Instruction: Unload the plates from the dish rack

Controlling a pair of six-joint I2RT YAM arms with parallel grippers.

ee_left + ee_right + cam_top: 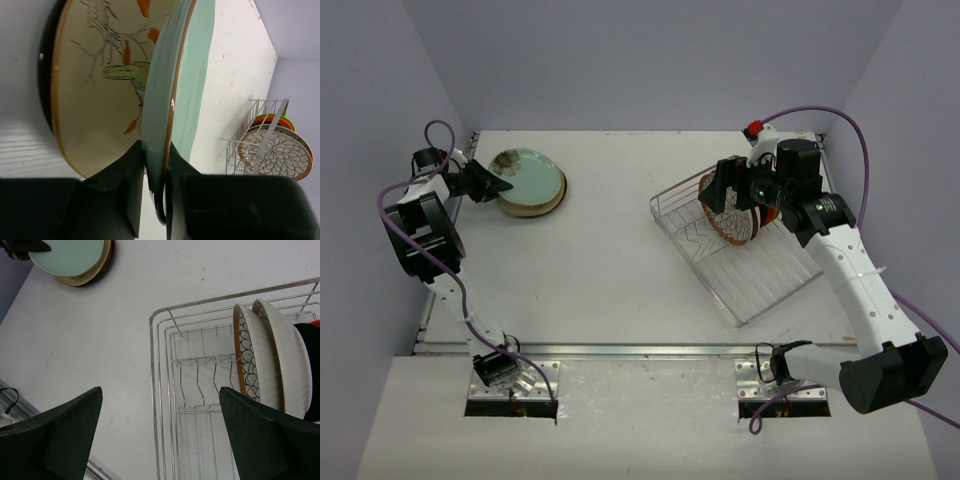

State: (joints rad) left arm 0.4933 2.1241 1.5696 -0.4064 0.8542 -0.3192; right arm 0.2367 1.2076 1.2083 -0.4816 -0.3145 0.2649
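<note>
From above, the left pincer (488, 186) is narrow, clamped on the rim of a pale green plate (528, 172). That plate tops a small stack (545, 205) near the far left corner of the tabletop (610, 290). The right pincer (723, 190) hangs over the far end of the dish rack (760, 285), which sits askew by the right edge. A patterned plate (732, 222) stands upright in the rack directly under it. An orange plate (770, 215) behind that is mostly hidden by the arm.

The left wrist view shows the fingers (127, 185) pinching the green plate's rim from both sides. Next to it lies a cream plate (95, 100) painted with branches and orange leaves, with a gap between the two at the held edge. A dark plate (45, 85) shows as an edge beyond the cream one. Across the tabletop the rack holds the patterned plate face-on, with orange and lime-green rims (274, 118) behind it; the lime is not visible from above.

In the right wrist view the fingers (55, 440) are spread wide, holding nothing and touching nothing. Below them are bare zigzag dividers. At the right stand the patterned plate, a beige plate (282, 360), a black plate (311, 375) and a sliver of orange. The stack, with the left pincer on it, shows in the picture's top left corner.
</note>
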